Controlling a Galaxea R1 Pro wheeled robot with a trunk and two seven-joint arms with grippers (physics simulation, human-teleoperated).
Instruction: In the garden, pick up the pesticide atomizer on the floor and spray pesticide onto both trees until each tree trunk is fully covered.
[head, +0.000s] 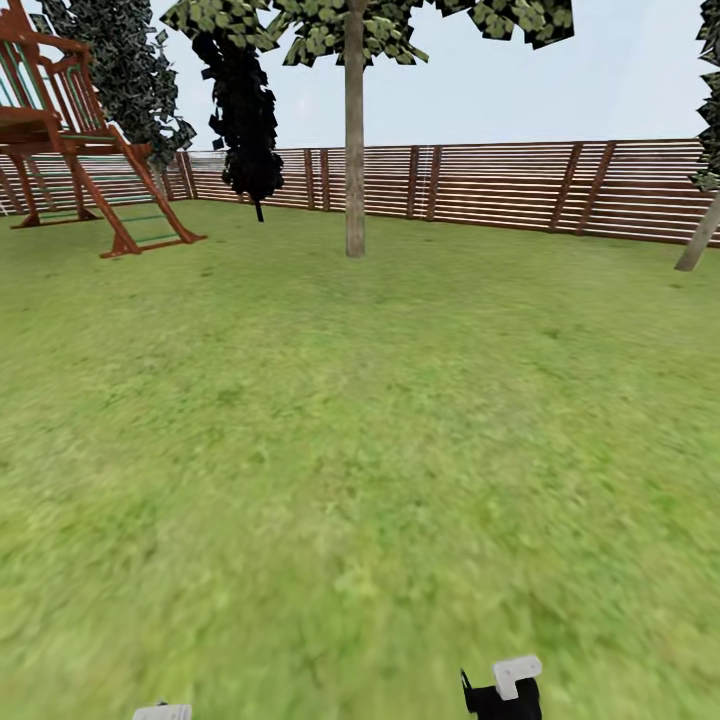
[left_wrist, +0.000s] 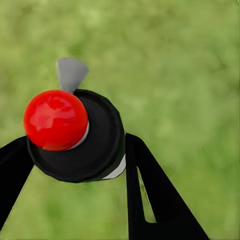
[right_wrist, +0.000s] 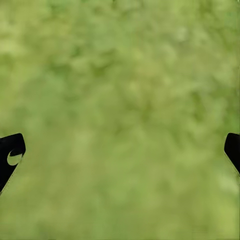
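A tree (head: 354, 150) stands at 12 o'clock on the lawn (head: 330, 450), the fence (head: 500, 185) behind it, a playhouse (head: 70, 130) at 10 o'clock.

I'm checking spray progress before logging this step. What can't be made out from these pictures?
- Pesticide on the trunk: head view, too far and small to show specks.
- Second tree: head view, cut off by the right edge.
- Atomizer body: left wrist view, hidden under its own cap, between the left tool's fingers.
- Grass: right wrist view, blurred between the open right tool's fingers.
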